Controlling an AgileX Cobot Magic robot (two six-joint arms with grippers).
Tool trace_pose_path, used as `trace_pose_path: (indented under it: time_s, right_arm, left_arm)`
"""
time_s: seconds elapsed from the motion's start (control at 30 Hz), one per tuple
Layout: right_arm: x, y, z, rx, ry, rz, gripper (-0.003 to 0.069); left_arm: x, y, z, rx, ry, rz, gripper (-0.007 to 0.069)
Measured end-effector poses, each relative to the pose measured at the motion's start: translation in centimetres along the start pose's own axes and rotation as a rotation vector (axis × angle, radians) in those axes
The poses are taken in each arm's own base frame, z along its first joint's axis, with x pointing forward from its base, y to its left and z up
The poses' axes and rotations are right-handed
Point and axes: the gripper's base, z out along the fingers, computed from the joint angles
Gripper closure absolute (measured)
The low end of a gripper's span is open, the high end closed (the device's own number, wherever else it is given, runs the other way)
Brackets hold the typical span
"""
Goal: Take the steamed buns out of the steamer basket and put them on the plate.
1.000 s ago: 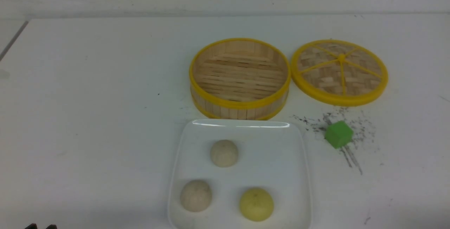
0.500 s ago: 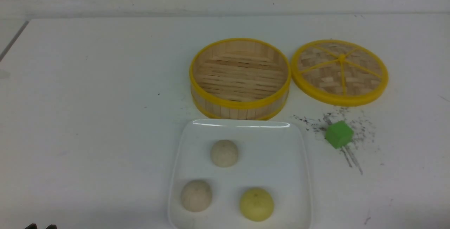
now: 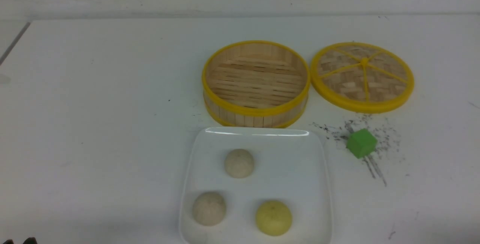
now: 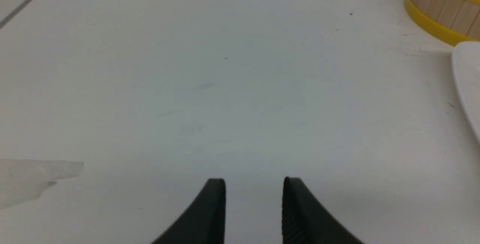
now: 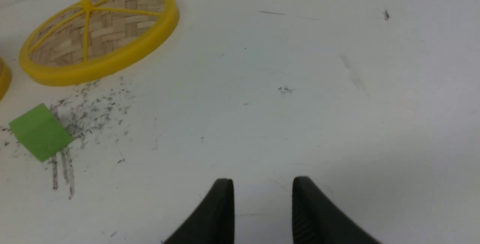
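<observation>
Three steamed buns lie on the white square plate (image 3: 300, 169): an off-white one (image 3: 239, 163) at its far side, another off-white one (image 3: 209, 208) at the near left, and a pale yellow one (image 3: 273, 217) at the near right. Just behind the plate, the steamer basket (image 3: 256, 83) holds nothing. My left gripper (image 4: 254, 180) is open over bare table, left of the plate's edge (image 4: 468, 83) and the basket (image 4: 446, 8). My right gripper (image 5: 263, 180) is open over bare table, right of the green cube. Neither holds anything.
The basket's woven lid (image 3: 363, 76) lies flat to the right of the basket. A green cube (image 3: 361, 143) sits among dark scuff marks in front of the lid. A pale patch of tape (image 4: 33, 178) shows on the table to the left.
In the front view, the left gripper's dark fingertips at the bottom-left corner have slid further left and nearly out of frame. Buns, plate, basket and lid have not moved.
</observation>
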Motion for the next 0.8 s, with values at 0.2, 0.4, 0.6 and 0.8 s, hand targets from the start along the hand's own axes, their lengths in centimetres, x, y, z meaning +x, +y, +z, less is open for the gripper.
trace_pose_path:
  time_s: [0.2, 0.4, 0.6, 0.8]
  right_arm:
    - [0.0, 0.0, 0.0, 0.0, 0.0, 0.0, 0.0417]
    - [0.0, 0.0, 0.0, 0.0, 0.0, 0.0, 0.0417]
    - [0.03, 0.09, 0.0, -0.017, 0.005, -0.006, 0.0417]
    - [0.05, 0.27, 0.01, -0.052, 0.011, -0.05, 0.0417]
  left_arm:
    - [0.0, 0.01, 0.0, -0.002, 0.0, -0.001, 0.0378]
    - [0.0, 0.01, 0.0, -0.002, 0.0, -0.001, 0.0378]
    - [0.0, 0.01, 0.0, -0.002, 0.0, -0.001, 0.0378]
    - [0.0, 0.01, 0.0, -0.002, 0.0, -0.001, 0.0378]
